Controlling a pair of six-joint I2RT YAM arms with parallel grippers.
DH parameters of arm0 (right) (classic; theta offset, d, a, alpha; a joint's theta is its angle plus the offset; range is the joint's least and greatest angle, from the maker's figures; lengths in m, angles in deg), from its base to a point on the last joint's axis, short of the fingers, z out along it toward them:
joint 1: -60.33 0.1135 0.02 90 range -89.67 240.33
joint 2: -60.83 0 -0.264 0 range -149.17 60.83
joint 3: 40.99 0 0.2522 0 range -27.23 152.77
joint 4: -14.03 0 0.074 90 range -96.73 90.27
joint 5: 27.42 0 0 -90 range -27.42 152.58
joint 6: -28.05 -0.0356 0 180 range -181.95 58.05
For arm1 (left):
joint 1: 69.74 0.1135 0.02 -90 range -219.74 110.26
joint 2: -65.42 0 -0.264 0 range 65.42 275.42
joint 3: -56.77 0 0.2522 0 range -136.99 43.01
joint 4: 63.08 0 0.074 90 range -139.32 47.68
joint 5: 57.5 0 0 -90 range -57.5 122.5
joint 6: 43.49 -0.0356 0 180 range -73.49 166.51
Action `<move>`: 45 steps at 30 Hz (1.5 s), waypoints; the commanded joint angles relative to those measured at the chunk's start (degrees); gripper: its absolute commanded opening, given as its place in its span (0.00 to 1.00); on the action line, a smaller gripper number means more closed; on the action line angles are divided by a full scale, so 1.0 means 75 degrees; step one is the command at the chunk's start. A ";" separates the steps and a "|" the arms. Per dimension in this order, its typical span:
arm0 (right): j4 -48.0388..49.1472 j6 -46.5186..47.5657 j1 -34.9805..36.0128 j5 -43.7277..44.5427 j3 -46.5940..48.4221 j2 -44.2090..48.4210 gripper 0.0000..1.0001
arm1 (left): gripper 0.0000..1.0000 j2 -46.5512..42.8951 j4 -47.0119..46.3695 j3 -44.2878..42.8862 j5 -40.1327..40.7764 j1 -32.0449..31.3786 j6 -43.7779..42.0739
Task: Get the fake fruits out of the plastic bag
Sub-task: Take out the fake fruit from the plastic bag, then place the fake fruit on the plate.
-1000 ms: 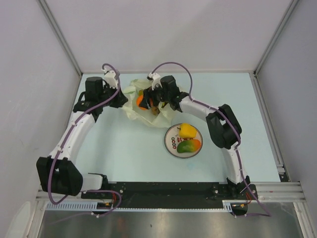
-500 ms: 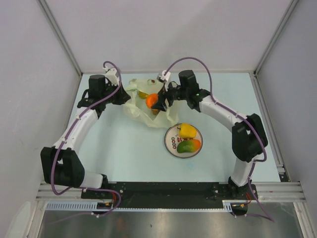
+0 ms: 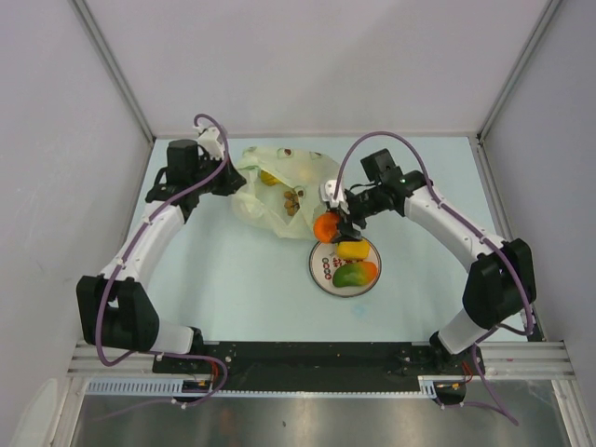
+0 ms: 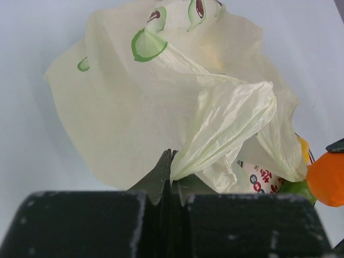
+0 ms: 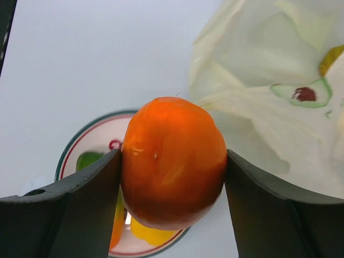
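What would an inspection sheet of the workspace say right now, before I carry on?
Surface: pale blue table, bare apart from the items below.
Job's things: plastic bag crumpled at the far middle, a brown cluster and a yellow piece showing through it; orange out of the bag, at the plate's far rim; yellow fruit and mango on the plate.
Clutter: white plate only.
Grippers: left gripper shut on a fold of the bag; right gripper shut on the orange.
Cables: purple cables loop over both arms, no snag seen.
Surroundings: plain walls on three sides, metal rail at the near edge.
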 commanded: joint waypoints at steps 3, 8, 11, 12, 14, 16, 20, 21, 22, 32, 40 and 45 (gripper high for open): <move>-0.1907 0.2780 0.0127 -0.0112 0.0004 0.0072 0.38 | 0.00 -0.0004 -0.0270 -0.0107 -0.0237 -0.0179 0.0116; -0.2083 0.2757 0.0478 -0.0217 0.0004 -0.0116 0.37 | 0.00 -0.0167 -0.0177 -0.0014 -0.0554 -0.0250 0.0093; -0.2166 0.2909 0.0759 -0.0275 0.0004 -0.0338 0.37 | 0.00 -0.0308 -0.0200 0.0173 -0.0635 -0.0238 0.0104; -0.2131 0.2886 0.0830 -0.0287 0.0004 -0.0431 0.37 | 0.00 -0.0366 -0.0235 0.0232 -0.0775 -0.0238 0.0128; -0.1990 0.2827 0.0982 -0.0288 0.0004 -0.0689 0.37 | 0.00 -0.0460 -0.0329 0.0443 -0.0975 -0.0238 0.0163; -0.1990 0.3037 0.1064 -0.0171 0.0004 -0.0993 0.37 | 0.00 -0.0636 -0.0364 0.0642 -0.1116 -0.0238 0.0233; -0.1394 0.2432 0.0983 -0.0123 0.0085 -0.1450 0.37 | 0.00 -0.0987 -0.0434 0.1017 -0.1093 -0.0238 0.0350; -0.1300 0.2325 0.0855 -0.0181 0.0167 -0.1556 0.37 | 0.00 -0.1139 -0.0446 0.1087 -0.1082 -0.0238 0.0385; -0.1310 0.2300 0.0842 -0.0147 0.0249 -0.1638 0.37 | 0.00 -0.1210 -0.0481 0.1204 -0.1070 -0.0238 0.0397; -0.1801 0.2463 0.0713 0.0181 0.0929 -0.2400 0.39 | 0.00 -0.1878 -0.0493 0.1779 -0.0941 -0.0238 0.0374; -0.2119 0.2429 0.0678 0.0544 0.1257 -0.2962 0.45 | 0.00 -0.2101 -0.0435 0.1955 -0.0917 -0.0215 0.0315; -0.2096 0.2417 0.0631 0.0603 0.1363 -0.3092 0.50 | 0.00 -0.2195 -0.0470 0.2142 -0.0952 -0.0191 0.0374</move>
